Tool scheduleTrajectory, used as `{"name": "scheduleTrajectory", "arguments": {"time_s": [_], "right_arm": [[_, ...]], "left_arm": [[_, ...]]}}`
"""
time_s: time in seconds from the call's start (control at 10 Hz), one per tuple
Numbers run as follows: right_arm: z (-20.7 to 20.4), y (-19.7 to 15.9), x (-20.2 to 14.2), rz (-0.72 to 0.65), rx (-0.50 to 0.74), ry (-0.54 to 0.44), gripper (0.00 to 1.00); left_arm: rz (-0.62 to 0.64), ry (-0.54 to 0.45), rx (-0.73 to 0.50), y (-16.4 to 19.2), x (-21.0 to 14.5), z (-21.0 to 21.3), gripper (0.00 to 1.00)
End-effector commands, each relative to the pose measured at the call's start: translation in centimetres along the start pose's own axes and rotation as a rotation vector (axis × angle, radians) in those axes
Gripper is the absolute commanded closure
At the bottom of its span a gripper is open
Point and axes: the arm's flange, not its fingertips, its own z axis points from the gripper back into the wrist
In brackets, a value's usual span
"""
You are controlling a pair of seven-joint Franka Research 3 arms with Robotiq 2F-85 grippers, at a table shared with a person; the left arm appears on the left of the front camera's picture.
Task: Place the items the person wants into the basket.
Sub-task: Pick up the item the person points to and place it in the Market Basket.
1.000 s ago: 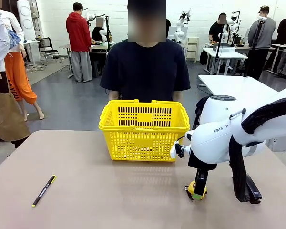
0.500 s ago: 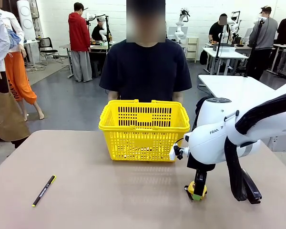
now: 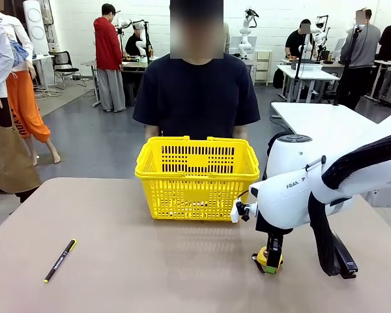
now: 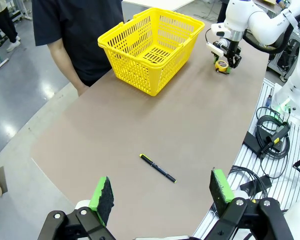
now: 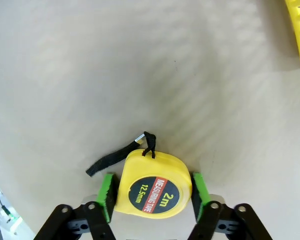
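A yellow lattice basket (image 3: pixel 197 176), a yellow tape measure (image 5: pixel 154 184) with a black-and-red face and black strap, green gripper pads (image 5: pixel 108 196), and a black, yellow-tipped pen (image 3: pixel 60 260) on a beige table (image 3: pixel 150 261)

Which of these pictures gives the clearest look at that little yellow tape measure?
The right wrist view: the tape measure sits close up between the right pincer's green pads, label readable. In the front view it is small and partly behind the arm; in the left wrist view it is a distant yellow speck.
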Motion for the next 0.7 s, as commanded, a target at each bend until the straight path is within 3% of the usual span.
{"name": "scheduleTrajectory", "arguments": {"time_s": [0.0,0.1,0.2,0.3,0.4,0.6], "right_arm": [[-0.2,-0.2,0.3,-0.014,-0.028,0.017,1.00],[-0.2,-0.3,0.1,-0.026,-0.041,0.021,1.00],[0.0,-0.3,0.0,-0.041,-0.065,0.025,0.84],[0.8,0.0,-0.3,-0.055,-0.076,0.014,0.92],[3.5,1.2,-1.1,-0.164,-0.081,0.001,1.00],[13.4,4.7,-2.8,-0.265,-0.099,-0.026,1.00]], "left_arm": [[-0.020,-0.024,0.003,0.2,-0.1,0.0,0.00],[-0.020,-0.024,0.003,0.2,-0.1,0.0,0.00],[-0.020,-0.024,0.003,0.2,-0.1,0.0,0.00],[-0.020,-0.024,0.003,0.2,-0.1,0.0,0.00],[-0.020,-0.024,0.003,0.2,-0.1,0.0,0.00],[-0.020,-0.024,0.003,0.2,-0.1,0.0,0.00]]}}
